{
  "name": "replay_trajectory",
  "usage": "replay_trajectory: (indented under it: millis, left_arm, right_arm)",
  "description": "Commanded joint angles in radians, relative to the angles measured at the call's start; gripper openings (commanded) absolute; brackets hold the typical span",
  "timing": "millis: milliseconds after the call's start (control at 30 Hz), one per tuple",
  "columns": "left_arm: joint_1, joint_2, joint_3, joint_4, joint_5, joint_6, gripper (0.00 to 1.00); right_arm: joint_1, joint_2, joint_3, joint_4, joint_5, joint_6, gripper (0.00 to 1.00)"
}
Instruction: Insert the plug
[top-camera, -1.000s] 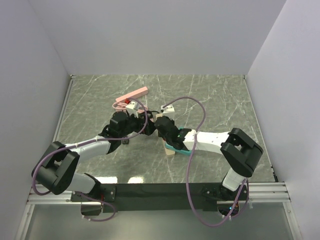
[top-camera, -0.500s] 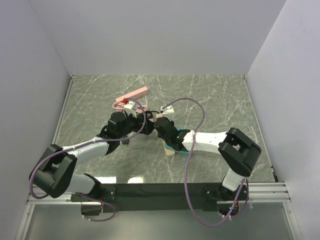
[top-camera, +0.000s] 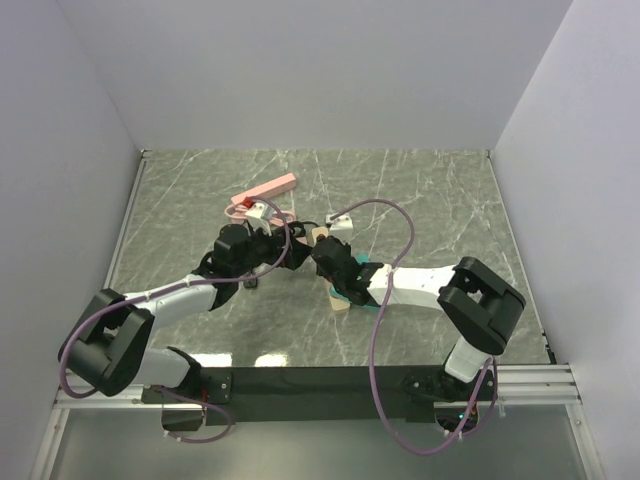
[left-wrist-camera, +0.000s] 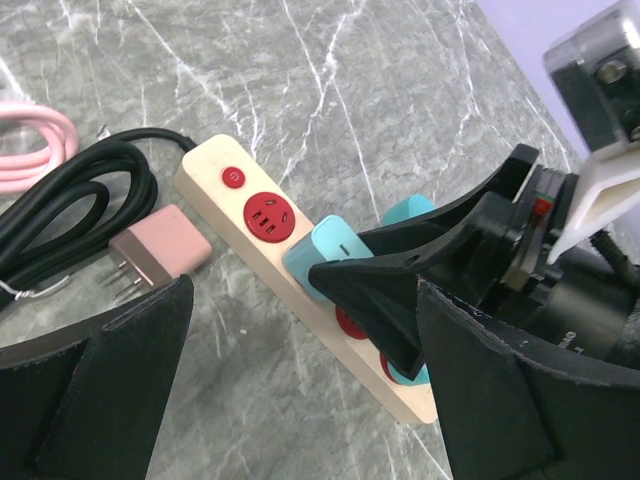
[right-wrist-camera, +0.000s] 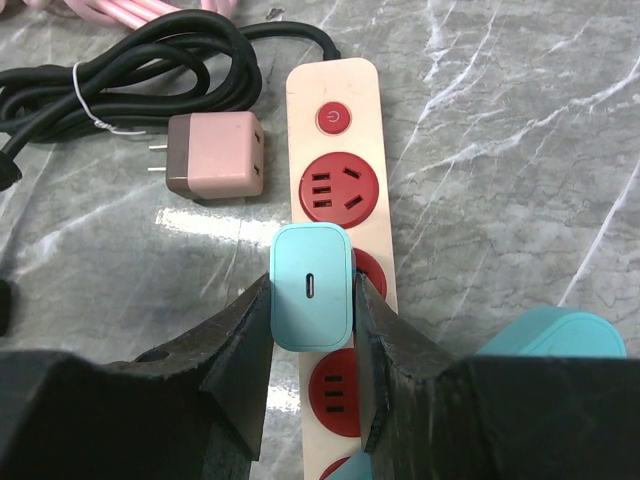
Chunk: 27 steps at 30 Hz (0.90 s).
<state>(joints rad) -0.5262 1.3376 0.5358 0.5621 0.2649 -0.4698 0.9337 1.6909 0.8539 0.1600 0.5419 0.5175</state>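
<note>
Black fingers (right-wrist-camera: 240, 340) of the right gripper (right-wrist-camera: 312, 300) are clamped on either side of a teal plug (right-wrist-camera: 312, 285), its flat face with the small slot turned up. The plug sits over the second red socket from the switch end of the cream power strip (right-wrist-camera: 338, 185); whether its prongs are seated cannot be told. A larger teal object (right-wrist-camera: 550, 345) shows just right of the gripper. Left of the strip's far end, a pink adapter (right-wrist-camera: 215, 155) lies on its side, prongs bare, close to the strip but apart from it, with a coiled black cable (right-wrist-camera: 130, 70) just beyond. The left gripper (left-wrist-camera: 300, 330) hangs above the strip with its fingers spread wide and nothing between them. Both arms meet at the middle of the grey marbled table (top-camera: 430, 200).
</note>
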Motion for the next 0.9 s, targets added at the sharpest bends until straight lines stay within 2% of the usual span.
replay_trajectory:
  millis: [0, 400, 767, 800, 867]
  left_arm:
    - [0.008, -0.026, -0.014, 0.047, 0.019, -0.013, 0.99]
    - [0.022, -0.051, -0.033, 0.045, 0.014, -0.013, 0.99]
    - [0.025, -0.063, -0.033, 0.036, 0.019, -0.021, 0.99]
    - [0.025, -0.069, -0.033, 0.035, 0.016, -0.018, 0.99]
    - [0.025, -0.075, -0.031, 0.028, 0.014, -0.018, 0.99]
  right_arm:
    - [0.022, 0.101, -0.085, -0.204, -0.188, 0.096, 0.00]
    - [0.022, 0.155, -0.107, -0.206, -0.234, 0.136, 0.00]
    - [0.022, 0.033, -0.038, -0.261, -0.195, 0.096, 0.00]
    - [0.022, 0.017, -0.026, -0.266, -0.186, 0.084, 0.05]
    - [0.022, -0.005, -0.013, -0.263, -0.180, 0.067, 0.08]
